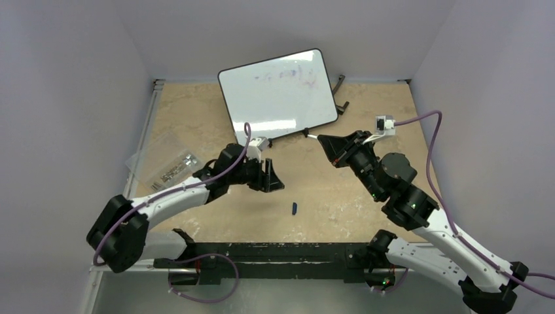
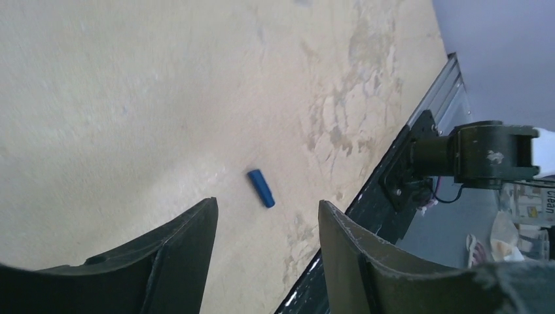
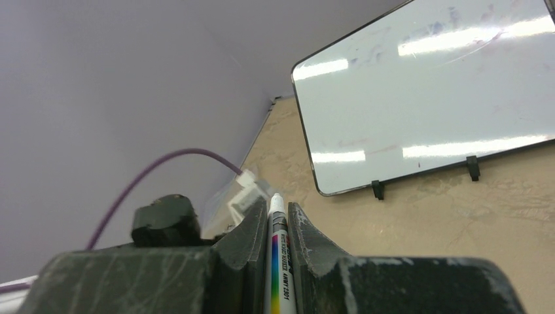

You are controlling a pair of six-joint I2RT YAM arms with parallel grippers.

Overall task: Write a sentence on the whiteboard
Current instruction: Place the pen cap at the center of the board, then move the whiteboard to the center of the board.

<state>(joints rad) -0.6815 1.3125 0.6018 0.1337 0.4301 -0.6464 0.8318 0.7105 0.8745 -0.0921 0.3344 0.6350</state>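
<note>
Beige worn tabletop point(image 1: 196, 111) is filling the middle of the top view, with the whiteboard point(image 1: 278, 98) standing at upper centre, faintly smudged purple near its top edge. I am clamping a white marker point(image 3: 280, 261) in my right gripper point(image 3: 278, 219), its tip near the board's lower edge. My left gripper point(image 2: 267, 206) is hanging with fingers apart above a small blue cap point(image 2: 260, 188).
</note>
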